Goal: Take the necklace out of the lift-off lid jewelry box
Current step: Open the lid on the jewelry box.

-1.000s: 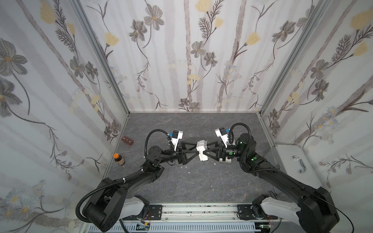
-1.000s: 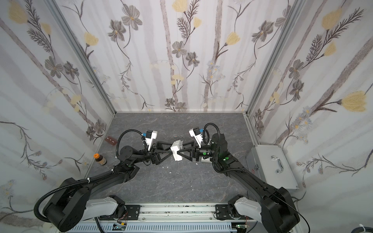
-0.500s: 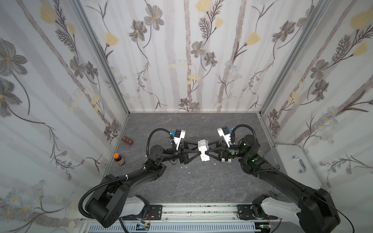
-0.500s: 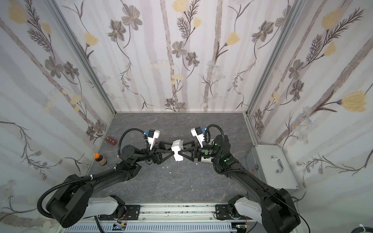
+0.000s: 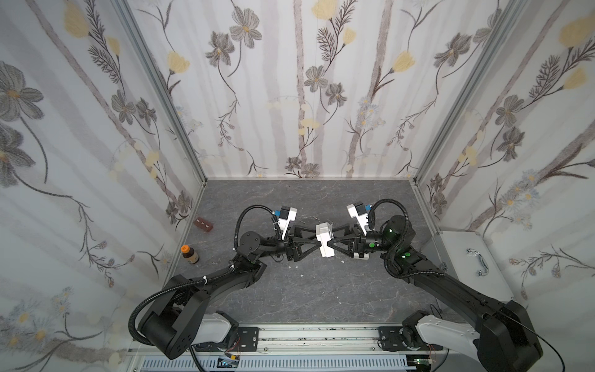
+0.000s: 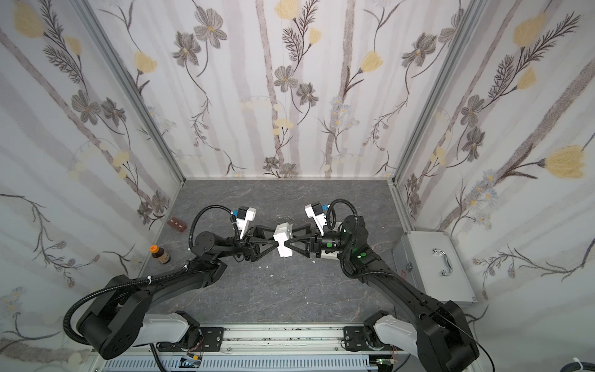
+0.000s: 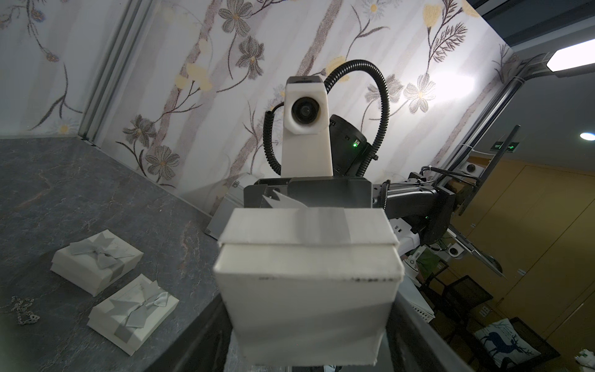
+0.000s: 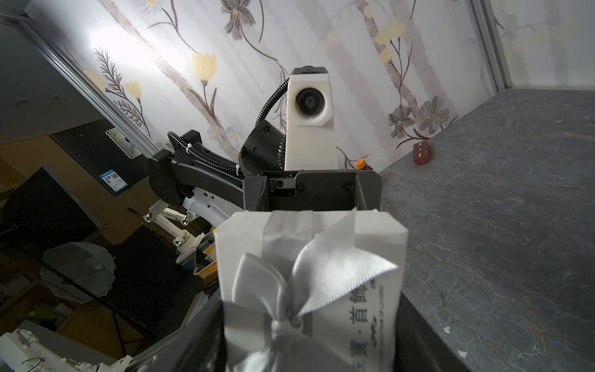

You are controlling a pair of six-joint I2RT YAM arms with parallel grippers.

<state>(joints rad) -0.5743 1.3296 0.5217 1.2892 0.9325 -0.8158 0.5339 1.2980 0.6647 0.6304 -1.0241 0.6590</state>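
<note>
Could go wrong by pulling apart before gripping firmly on the left: would let the base [image 7: 306, 306] of the jewelry box [image 5: 324, 240] slide free, tip, and spill the necklace onto the desk [image 5: 322, 296]. Could also jam through pulling askew, wedging lid [image 8: 309, 290] against base. Might dent the thin card walls by squeezing too hard.

As for the right hand [image 5: 335, 241]: closed partway and clamped on the lid end, bow [image 8: 306, 283] facing its wrist camera. As for the left hand [image 5: 315, 241]: set on either side of the base end. Cannot tell whether pinching or only bracketing.

Held in the air above mid-desk, lid on, spanning the gap between the two hands. No sight of the necklace. Judged to lie inside, so directly between both hands, probably toward the left one if resting in the base. Not to be mistaken for the loose chain [image 7: 22, 309] on the desk below, beside two more bowed boxes [image 7: 96, 267] lying toward the right.
</note>
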